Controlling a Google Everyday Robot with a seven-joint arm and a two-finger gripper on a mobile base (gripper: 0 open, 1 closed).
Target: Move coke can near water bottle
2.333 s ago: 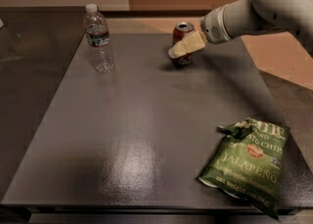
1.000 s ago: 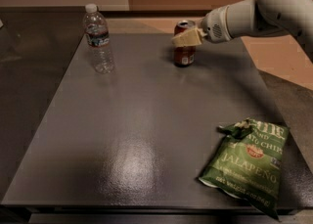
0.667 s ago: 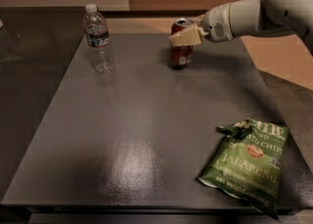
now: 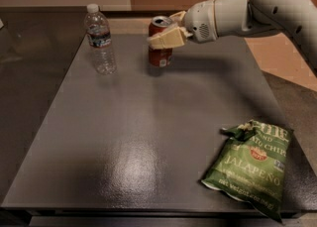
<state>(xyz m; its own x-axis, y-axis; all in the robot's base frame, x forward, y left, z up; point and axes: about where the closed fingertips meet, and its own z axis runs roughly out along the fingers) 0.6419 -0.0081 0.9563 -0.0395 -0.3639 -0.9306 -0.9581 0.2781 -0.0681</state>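
Upper centre of the frame, coke can [image 4: 160,56]: it stood upright at the far end of the dark table [image 4: 124,137], between my gripper's fingers; whether its base touched the surface I could not tell.
Gripper [image 4: 157,37]: it was clamped around the can's upper half, with one cream finger [image 4: 167,37] lying across the front of the can just under its silver top.
Water bottle [image 4: 100,40]: it stood upright to the left of the can, near it but apart, with bare table between them.
Arm [image 4: 247,8]: it reached in from the upper right corner, the white forearm running almost level leftward above the table's far edge, wrist toward the can.
Chip bag [image 4: 249,164]: green, it lay flat at the lower right of the table, well apart from the can.
Writing: the bag read "JALAPEÑO" and, above that, "CHIPS"; the pale patch low on the can and the dark band on the bottle were too small to read.
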